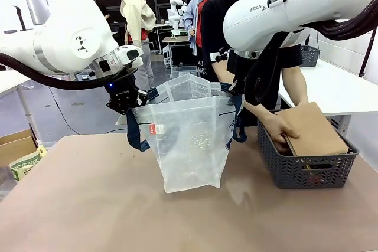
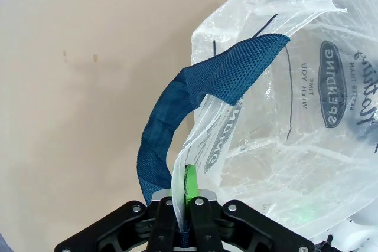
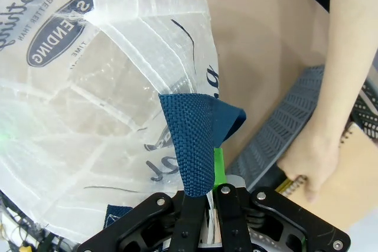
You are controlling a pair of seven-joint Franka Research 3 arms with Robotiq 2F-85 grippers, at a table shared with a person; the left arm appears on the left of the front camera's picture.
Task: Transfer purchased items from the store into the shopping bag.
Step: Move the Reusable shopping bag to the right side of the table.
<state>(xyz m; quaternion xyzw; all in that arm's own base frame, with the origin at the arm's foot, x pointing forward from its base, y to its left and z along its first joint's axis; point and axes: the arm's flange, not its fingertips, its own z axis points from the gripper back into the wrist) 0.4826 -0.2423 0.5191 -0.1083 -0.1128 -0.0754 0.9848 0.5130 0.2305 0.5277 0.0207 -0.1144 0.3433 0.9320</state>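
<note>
At table [image 1: 88,205] centre: translucent whitish plastic tote [image 1: 189,140], rim clamped by left gripper [image 2: 186,190] at 9 o'clock, right gripper [image 3: 214,172] at 3 o'clock.

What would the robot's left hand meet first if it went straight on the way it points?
Most likely the shopping bag itself: the left hand is shut on its rim beside the blue strap, and the bag's translucent wall lies directly ahead. What lies beyond it is unclear.

The bag [image 1: 189,146] stands mid table [image 1: 77,205], the basket [image 1: 307,172] to its right, apart. My left gripper [image 1: 127,104] is at the bag's left rim, my right gripper [image 3: 207,175] at its right. The notebook [image 1: 316,128] sits in the basket, a person's hand [image 1: 276,128] on it.
</note>
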